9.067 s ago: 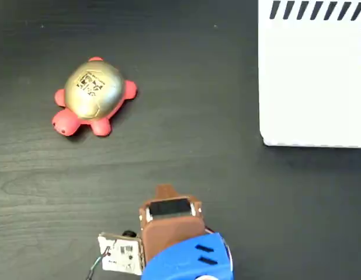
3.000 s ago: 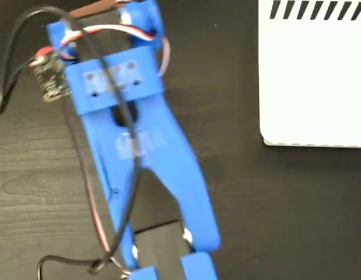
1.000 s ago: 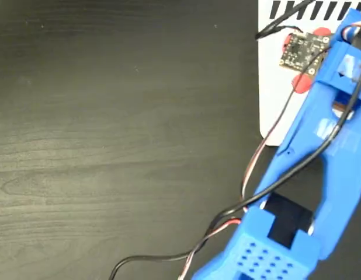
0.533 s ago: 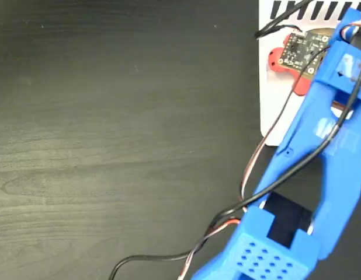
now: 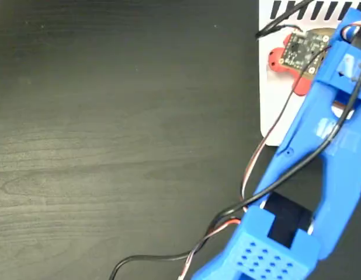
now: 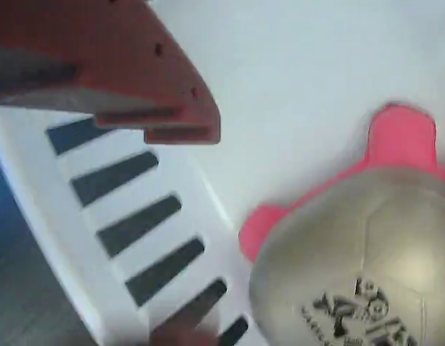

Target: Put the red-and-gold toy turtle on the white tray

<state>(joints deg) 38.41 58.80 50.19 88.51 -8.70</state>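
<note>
The red-and-gold toy turtle (image 6: 366,267) lies on the white tray (image 6: 280,65); its gold shell with dark print fills the lower right of the wrist view. In the fixed view only two of its red limbs (image 5: 277,58) show, beside the arm's circuit board (image 5: 303,48). My gripper (image 5: 312,67) hangs over the tray's upper part, hidden under the blue arm. One brown-red finger (image 6: 158,108) shows at the upper left of the wrist view, apart from the turtle. The other finger is out of view. Nothing is held.
The blue arm (image 5: 309,175) with its cables (image 5: 250,169) crosses the right side of the dark wooden table (image 5: 110,146). The tray's black striped edge (image 6: 136,223) runs close to the turtle. The tray (image 5: 271,116) sits at the top right corner.
Nine seconds ago the turtle lay on the table at the left; now it lies on the tray. Over the last second a red limb stayed in view left of the circuit board; the arm barely moved.
</note>
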